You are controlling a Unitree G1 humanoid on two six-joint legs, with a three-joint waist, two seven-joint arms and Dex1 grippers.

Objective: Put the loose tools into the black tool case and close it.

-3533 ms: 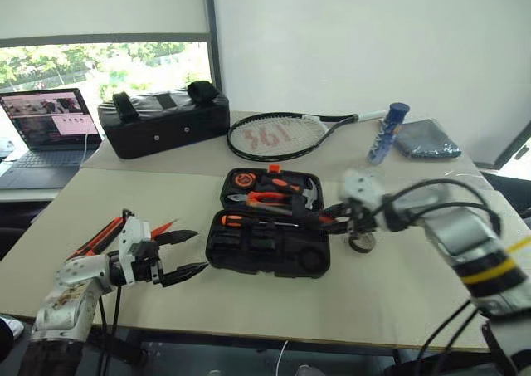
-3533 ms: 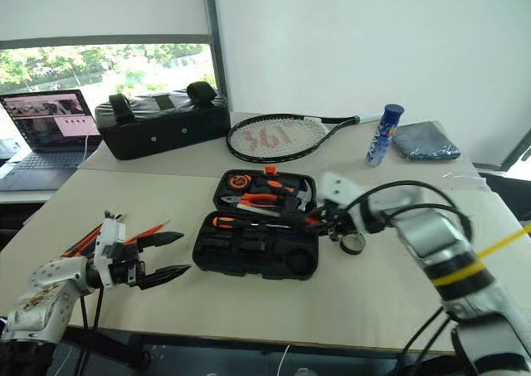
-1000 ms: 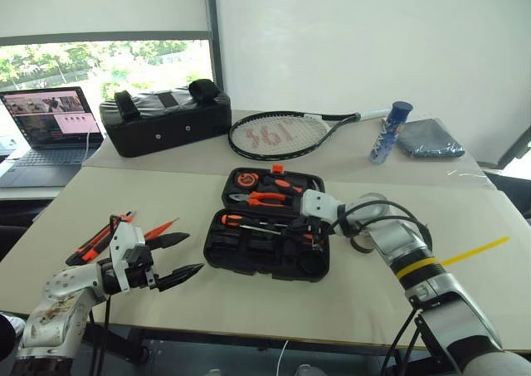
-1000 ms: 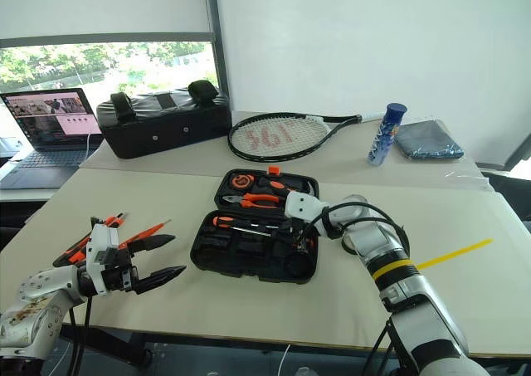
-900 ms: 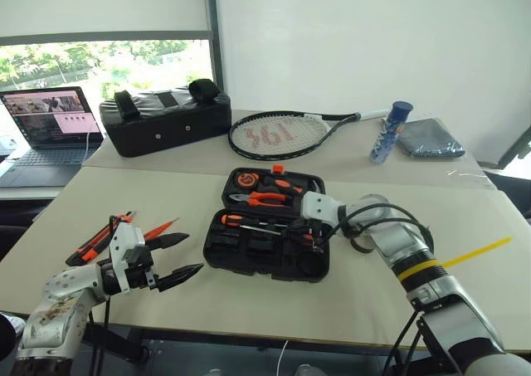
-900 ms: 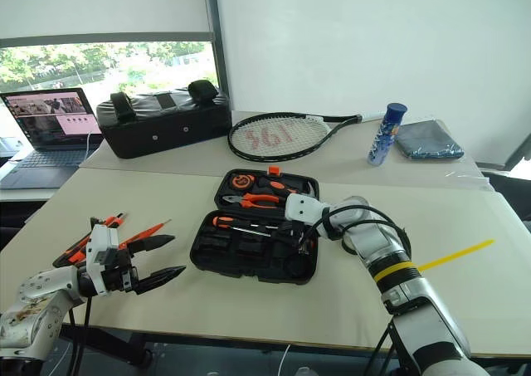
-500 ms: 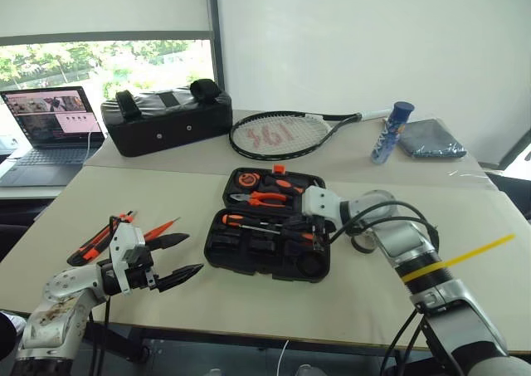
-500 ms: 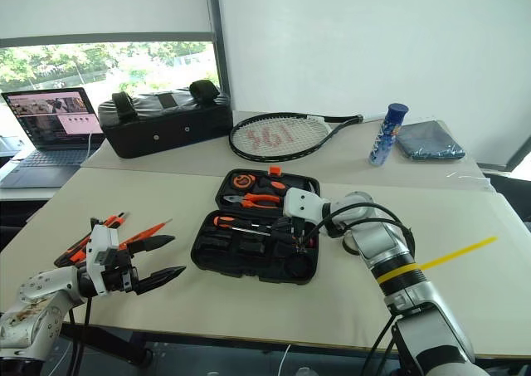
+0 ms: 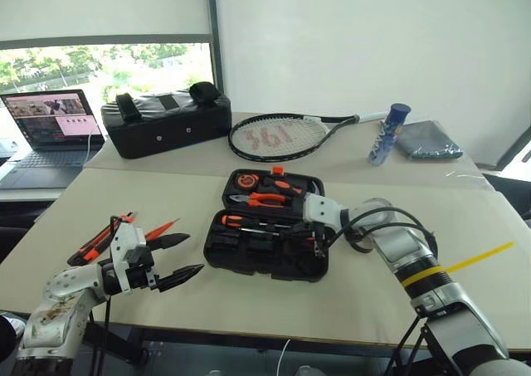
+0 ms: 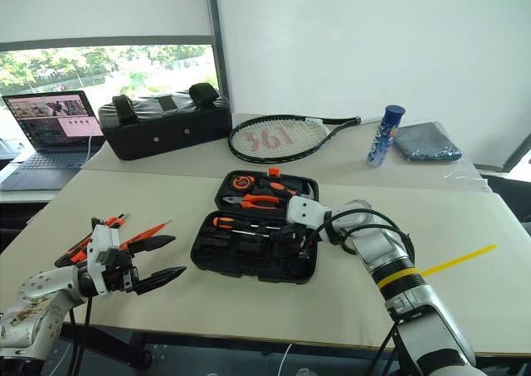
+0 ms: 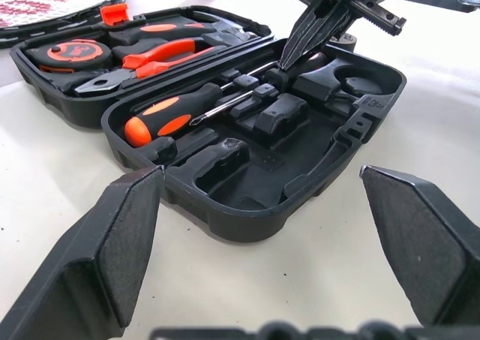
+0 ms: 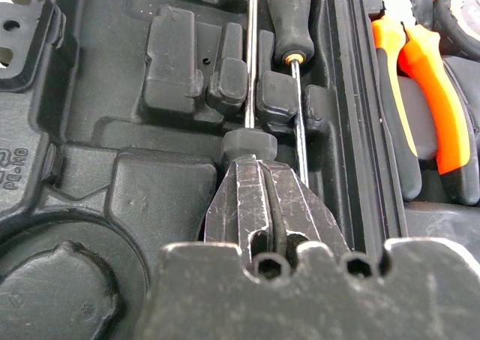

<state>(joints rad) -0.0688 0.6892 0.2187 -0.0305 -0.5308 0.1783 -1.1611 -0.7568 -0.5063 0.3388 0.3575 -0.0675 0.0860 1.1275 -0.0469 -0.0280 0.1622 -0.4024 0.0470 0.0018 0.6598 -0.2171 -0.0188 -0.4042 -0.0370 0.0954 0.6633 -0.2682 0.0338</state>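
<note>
Your right gripper (image 12: 251, 197) has its fingers pressed together, and their tips sit on the black handle end of a screwdriver (image 12: 251, 70) that lies in its slot in the black tool case (image 9: 265, 247). I cannot tell if the tips pinch that handle end or only push it down. The long axis of this screwdriver runs straight ahead of the fingers, parallel to the hinge line of the case. Just beside it lies a second screwdriver (image 11: 176, 111) with an orange-and-black handle, pointing the other way.

Your left gripper (image 9: 178, 256) is wide open and holds nothing. It hangs above the near left part of the table (image 9: 249, 305), pointing toward the case but well apart from it.

The tools still outside lie behind this left gripper: an orange-and-black utility knife (image 9: 98, 239) and a thin orange screwdriver (image 9: 162, 227). Both are long and lie slanted toward the far side. The left arm is clearly nearer to them. A small dark tape roll (image 9: 361, 243) sits just right of the case, partly hidden by the right arm.

The case lies open, the lid toward the racket (image 9: 282, 135). You have free table in front of the case. I judge you need to bring the left gripper back toward the knife.
</note>
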